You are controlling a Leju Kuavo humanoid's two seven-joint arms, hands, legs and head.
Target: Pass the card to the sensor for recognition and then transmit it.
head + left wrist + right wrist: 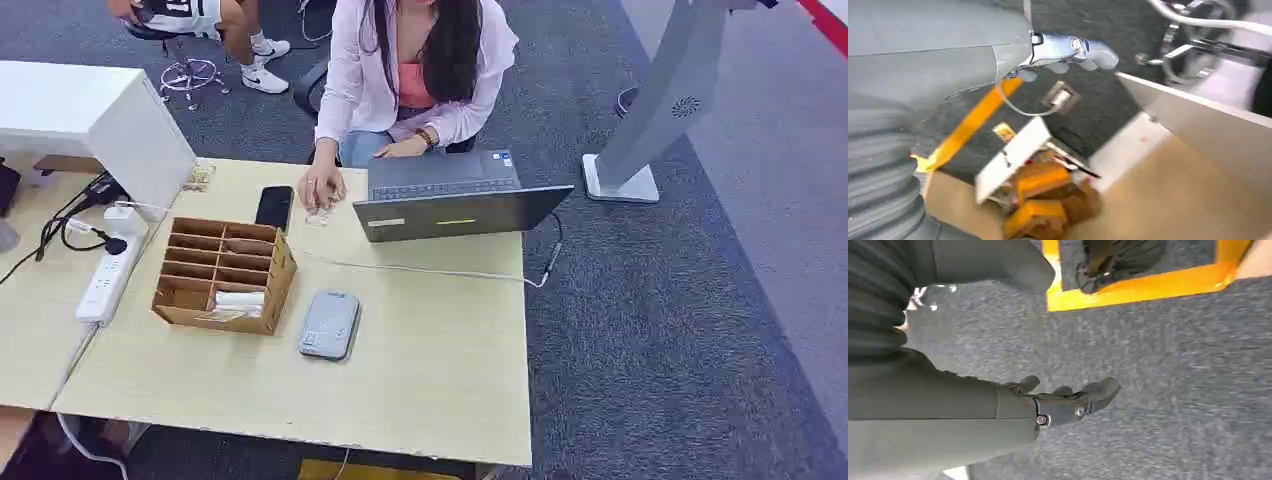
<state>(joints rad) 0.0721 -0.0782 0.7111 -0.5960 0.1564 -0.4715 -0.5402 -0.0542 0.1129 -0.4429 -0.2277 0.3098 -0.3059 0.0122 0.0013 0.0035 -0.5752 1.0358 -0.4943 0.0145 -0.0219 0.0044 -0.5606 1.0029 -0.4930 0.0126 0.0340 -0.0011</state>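
1. In the head view, a pale wooden table [400, 380] fills the lower left and centre of the frame, standing on grey carpet.
2. Left of centre on the table stands a brown slotted card holder [224, 273]. A white card [240, 299] lies in one of its lower compartments, its long axis running left to right across the frame. Which end is its front cannot be told.
3. Just right of the holder lies the sensor [330, 324], a flat grey rounded device, its long axis running roughly top to bottom of the frame, tilted slightly.
4. Above it sits an open laptop [450, 200], and left of that a black phone [274, 208].
5. A seated person [410, 70] in a pale shirt is at the top centre, one hand [321, 186] resting on the table beside the phone.
6. A white power strip [108, 280] lies at the left edge, below a white box [90, 115].
7. In the left wrist view, the left hand [1068, 52] holds nothing, its fingers loosely extended above dark carpet.
8. In the right wrist view, the right hand [1068, 400] holds nothing, fingers slightly curled and apart, over grey carpet.
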